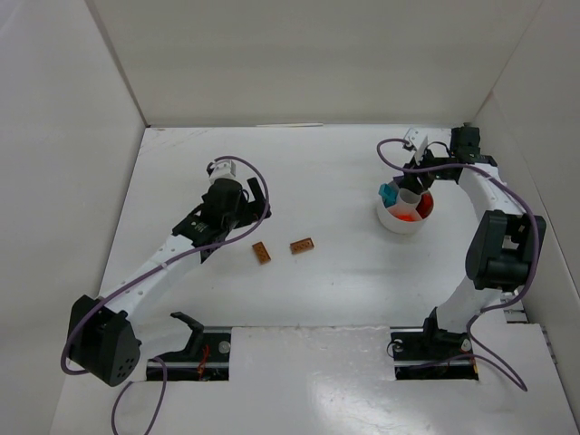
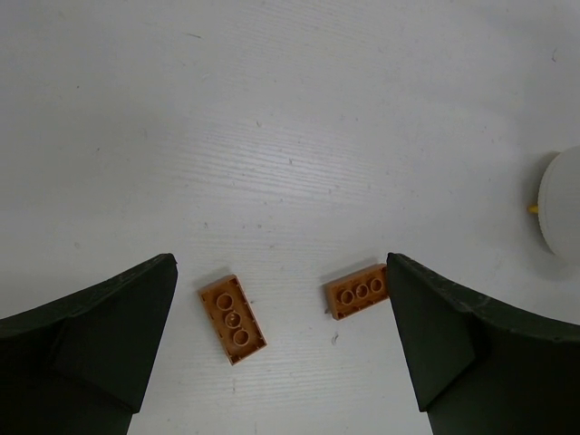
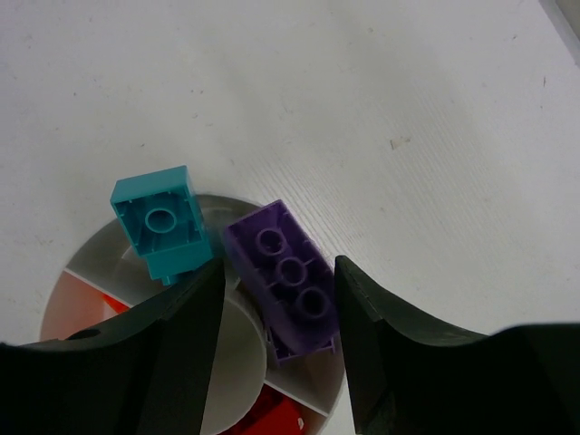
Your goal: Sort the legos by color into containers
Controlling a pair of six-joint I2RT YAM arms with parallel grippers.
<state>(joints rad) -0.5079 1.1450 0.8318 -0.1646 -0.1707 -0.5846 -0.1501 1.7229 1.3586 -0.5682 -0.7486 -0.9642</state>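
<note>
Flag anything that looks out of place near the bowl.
The teal brick sits tilted on the rim of the bowl, hollow side showing, partly over the edge rather than inside. The right tool is part open over a purple brick beside it.

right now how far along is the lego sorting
Done: red pieces and orange pieces lie in the white bowl, a teal brick perched at its rim. Under way: the right claw is part open over a purple brick in the bowl. To do: two brown bricks on the table, between the open left claw fingers.
</note>
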